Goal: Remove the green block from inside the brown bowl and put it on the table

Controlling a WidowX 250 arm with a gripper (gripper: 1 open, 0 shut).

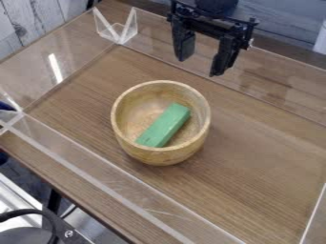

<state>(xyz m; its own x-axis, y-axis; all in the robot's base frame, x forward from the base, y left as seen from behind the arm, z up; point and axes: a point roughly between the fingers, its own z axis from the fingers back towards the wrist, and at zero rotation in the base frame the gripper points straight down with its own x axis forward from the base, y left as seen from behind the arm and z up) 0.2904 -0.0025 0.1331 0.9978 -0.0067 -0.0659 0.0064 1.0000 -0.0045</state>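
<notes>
A small bright green block point(165, 125) lies slantwise inside the brown bowl point(160, 121), resting on its pale inner floor. The round wooden bowl stands near the middle of the wood-grain table point(254, 162). My black gripper point(205, 51) hangs above and behind the bowl, toward the far right, well clear of the rim. Its two fingers point downward with a wide gap between them, so it is open and holds nothing.
Low clear acrylic walls point(76, 157) edge the tabletop on all sides, with a corner bracket point(117, 26) at the far left. Bare tabletop lies to the right of and behind the bowl. Below the near edge, dark cables and a frame show.
</notes>
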